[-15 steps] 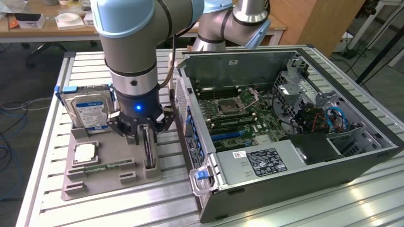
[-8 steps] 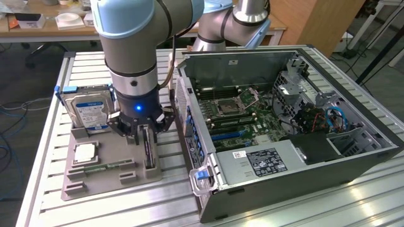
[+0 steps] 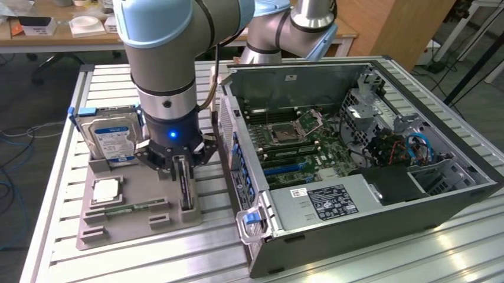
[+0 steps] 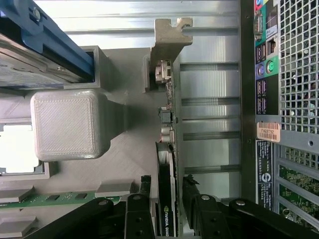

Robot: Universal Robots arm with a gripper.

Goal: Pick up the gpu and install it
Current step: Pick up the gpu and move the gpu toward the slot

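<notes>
The gpu (image 3: 187, 187) is a thin dark card standing on edge in a slot of the grey fixture (image 3: 130, 231), beside the open computer case (image 3: 378, 227). My gripper (image 3: 183, 170) is lowered straight over it. In the wrist view the gpu (image 4: 168, 144) runs away from the camera, with its silver bracket (image 4: 168, 40) at the far end. My gripper (image 4: 167, 196) is open and straddles the card. One black finger (image 4: 145, 199) stands on each side, close to the card's faces, with a narrow gap still showing.
A hard drive (image 3: 113, 137) with a blue-white label stands at the fixture's back. A processor (image 3: 105, 190) and a green memory stick (image 3: 126, 209) lie in front of it. The case's motherboard (image 3: 303, 141) lies exposed at the exterior view's right. Its rear panel (image 4: 286, 74) is close beside the gpu.
</notes>
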